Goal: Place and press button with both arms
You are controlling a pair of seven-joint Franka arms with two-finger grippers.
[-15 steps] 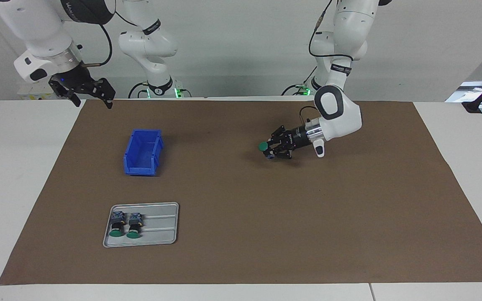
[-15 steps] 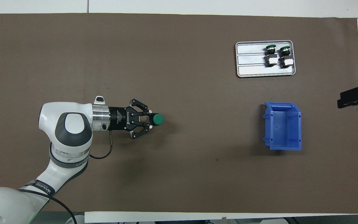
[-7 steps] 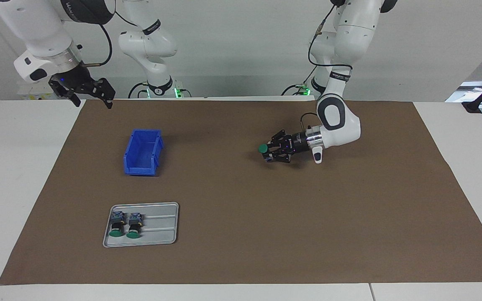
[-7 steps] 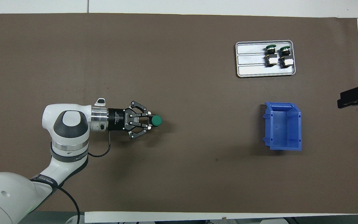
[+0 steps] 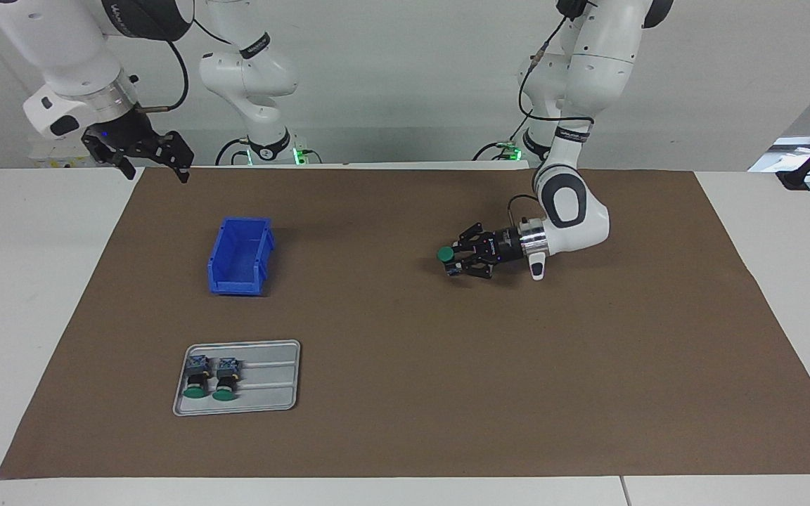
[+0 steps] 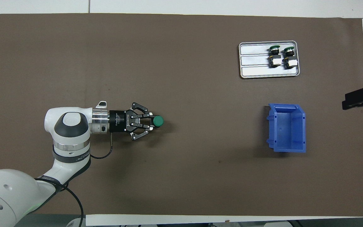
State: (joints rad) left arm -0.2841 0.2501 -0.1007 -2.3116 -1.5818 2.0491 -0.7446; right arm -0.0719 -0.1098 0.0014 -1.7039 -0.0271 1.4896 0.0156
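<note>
Counting across the brown mat (image 5: 405,393), I see three push-buttons, one blue bin (image 5: 240,255) and one grey tray (image 5: 264,393). Two spare buttons (image 5: 211,377) lie in the tray (green caps pointing away from the robots). The left gripper (image 5: 455,258), low over mid-mat, clamps the third button (image 5: 446,256): round green cap, black body, bluish base. The right gripper (image 5: 152,161) waits with fingers spread wide by the middle of the mat's edge at its end.

Setting: I judge this a robotics lab.
Arms: two white jointed arms (image 5: 574,204) mounted at a white table (image 5: 18,281).
Surface: brown mat (image 5: 405,393) covers the work area.
Backdrop: plain grey wall (image 5: 405,70); cables and green status lights at the arm bases.
</note>
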